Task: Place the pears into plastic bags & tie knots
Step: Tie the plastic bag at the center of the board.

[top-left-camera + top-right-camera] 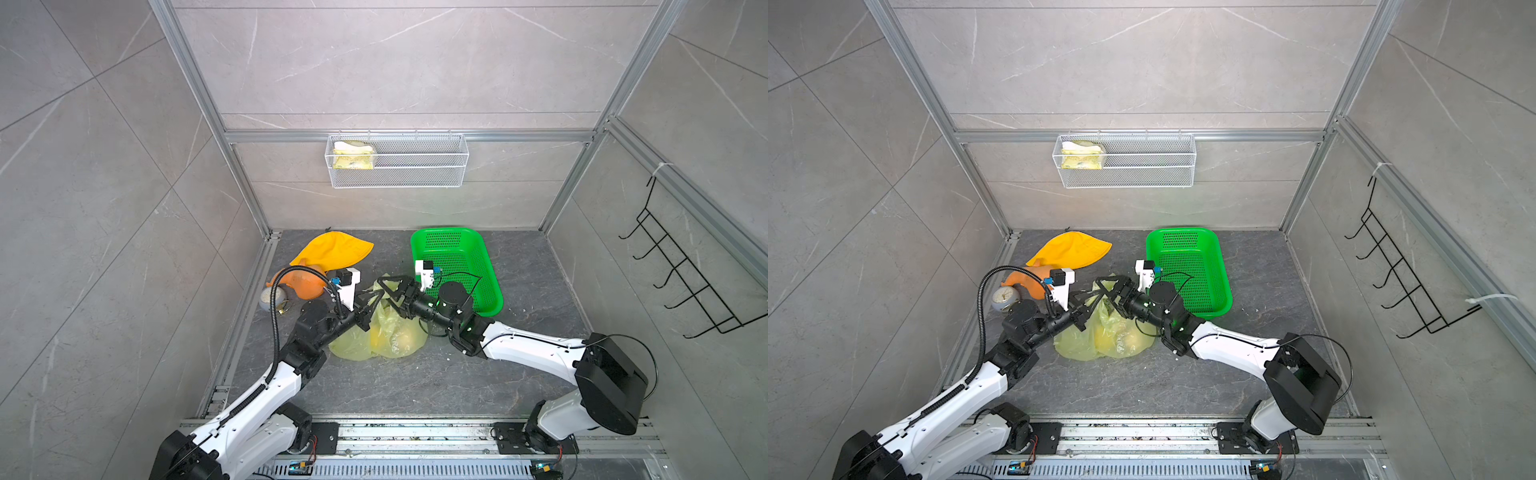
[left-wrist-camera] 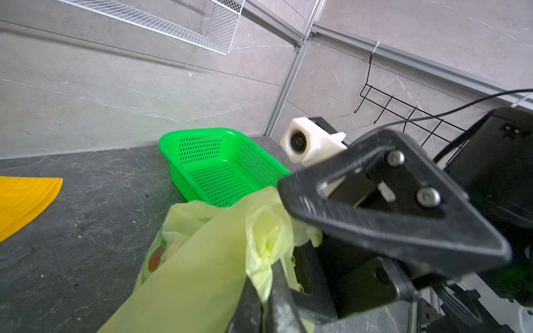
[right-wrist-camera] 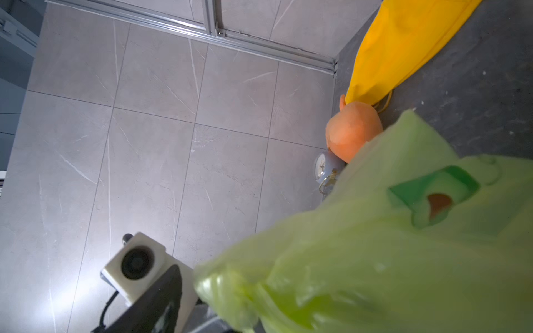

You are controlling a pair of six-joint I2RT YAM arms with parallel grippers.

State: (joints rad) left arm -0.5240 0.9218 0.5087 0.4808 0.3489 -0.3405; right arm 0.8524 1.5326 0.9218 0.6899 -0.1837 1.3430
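The translucent yellow-green plastic bag [image 1: 390, 332] [image 1: 1113, 336] lies slumped on the dark floor between my two arms. Pale round pears [image 1: 406, 338] [image 1: 1131, 338] show through its film. My left gripper [image 1: 374, 300] [image 2: 266, 276] is shut on a bunched strip of the bag's top [image 2: 265, 245]. Facing it, my right gripper [image 1: 386, 293] [image 1: 1105, 296] stands open with its wide black fingers [image 2: 375, 207] on either side of the same bunched plastic. In the right wrist view the bag [image 3: 375, 259] fills the foreground and hides that gripper's jaws. No knots are in view.
A green mesh basket [image 1: 453, 257] stands behind the right arm. A yellow cloth [image 1: 332, 249], an orange gourd-like thing [image 1: 305, 286] and a small clock [image 1: 272, 297] lie at the back left. On the walls hang a white wire basket [image 1: 415, 166] and a black hook rack [image 1: 681, 270].
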